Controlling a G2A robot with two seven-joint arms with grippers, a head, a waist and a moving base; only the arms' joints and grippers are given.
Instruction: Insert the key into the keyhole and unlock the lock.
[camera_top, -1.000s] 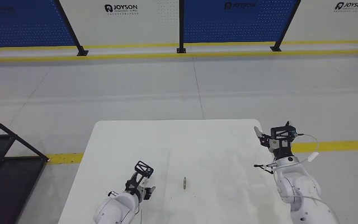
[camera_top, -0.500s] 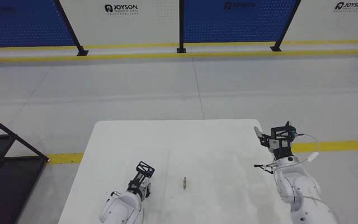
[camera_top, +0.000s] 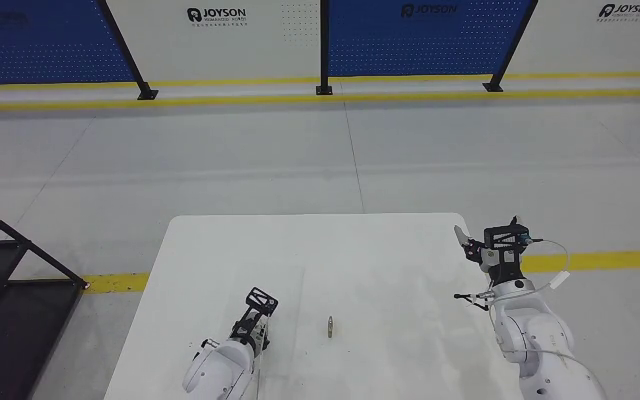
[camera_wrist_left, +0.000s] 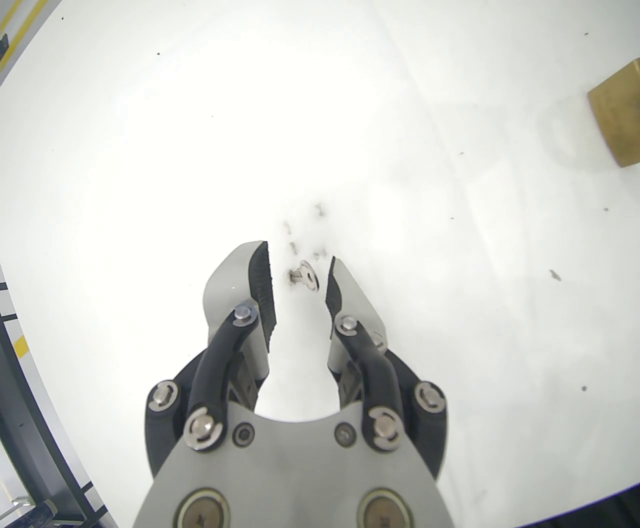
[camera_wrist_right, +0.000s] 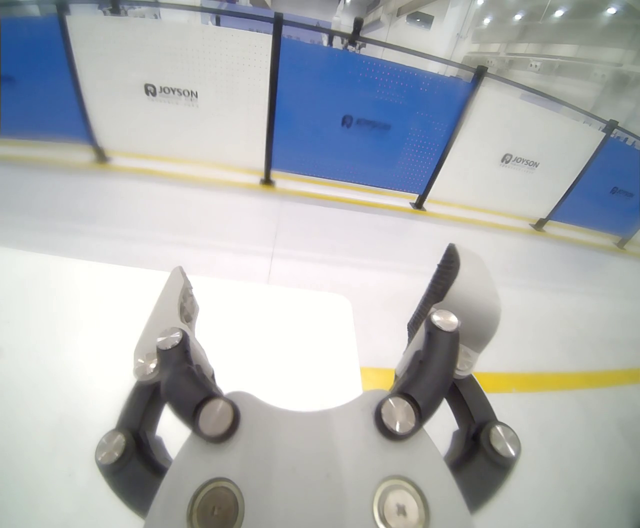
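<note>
A small silver key (camera_wrist_left: 306, 275) stands upright on the white table (camera_wrist_left: 150, 150). My left gripper (camera_wrist_left: 298, 256) hangs just above it, open, one fingertip on each side of the key and neither touching it. The brass padlock (camera_wrist_left: 616, 120) lies farther off to the side; in the top view the padlock (camera_top: 330, 326) is a small upright shape near the table's middle front, to the right of the left gripper (camera_top: 262, 300). My right gripper (camera_wrist_right: 314, 262) is open and holds nothing, raised over the table's right edge (camera_top: 487, 248).
The table's far right corner (camera_wrist_right: 345, 305) lies under the right gripper, with the floor and a yellow line (camera_wrist_right: 550, 377) beyond. A black frame (camera_top: 40, 262) stands off the table's left side. Small dark marks (camera_wrist_left: 320, 210) dot the tabletop near the key.
The left arm has shifted slightly to the right along the table's front. The right arm and the padlock have not moved.
</note>
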